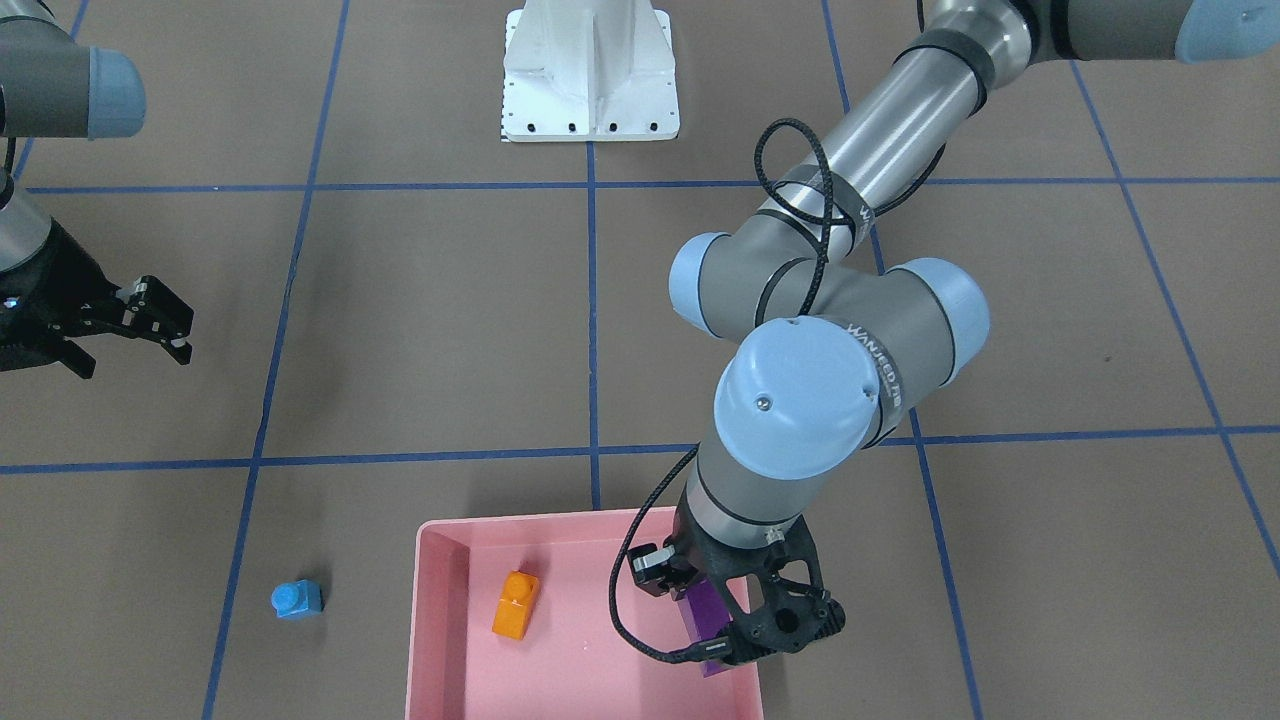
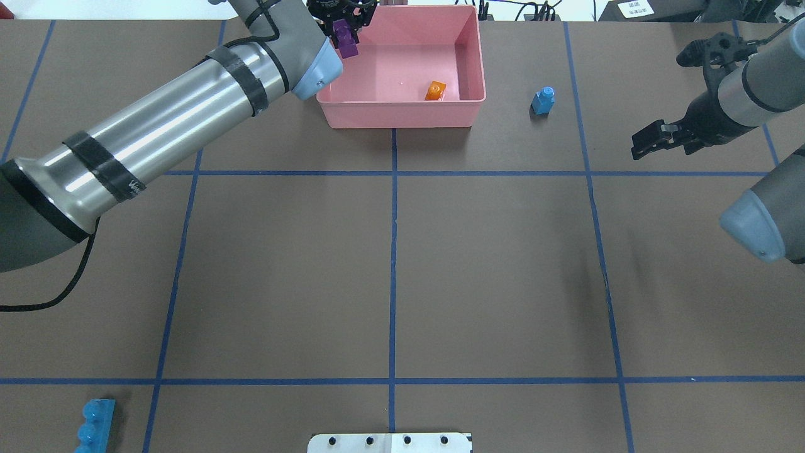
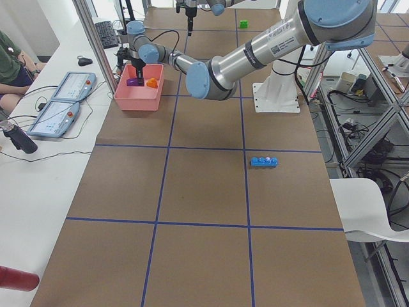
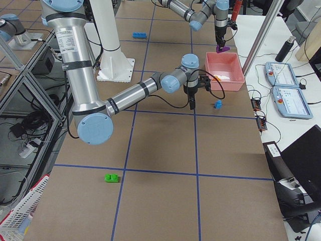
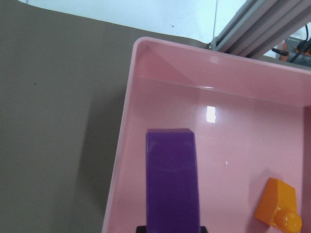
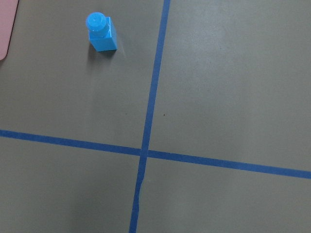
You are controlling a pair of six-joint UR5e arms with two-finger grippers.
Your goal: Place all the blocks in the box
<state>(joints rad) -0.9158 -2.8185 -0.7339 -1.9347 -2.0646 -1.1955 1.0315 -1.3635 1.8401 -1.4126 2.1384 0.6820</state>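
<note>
My left gripper [image 1: 722, 628] is shut on the purple block [image 5: 172, 179], holding it level over the inside of the pink box [image 1: 440, 560], close to one side wall. An orange block [image 1: 516, 603] lies on the box floor. The small blue block [image 2: 543, 100] stands on the table just outside the box. My right gripper [image 1: 135, 352] hangs open and empty above the table, some way from that block. The long blue block [image 2: 94, 425] lies near the robot's side. A green block [image 4: 112, 177] sits far off on the robot's right.
The white robot base [image 1: 590, 80] stands at the table's middle edge. Blue tape lines grid the brown tabletop. Beyond the box, a side table carries two tablets [image 3: 61, 102] and a dark bottle [image 3: 18, 137]. A person sits there.
</note>
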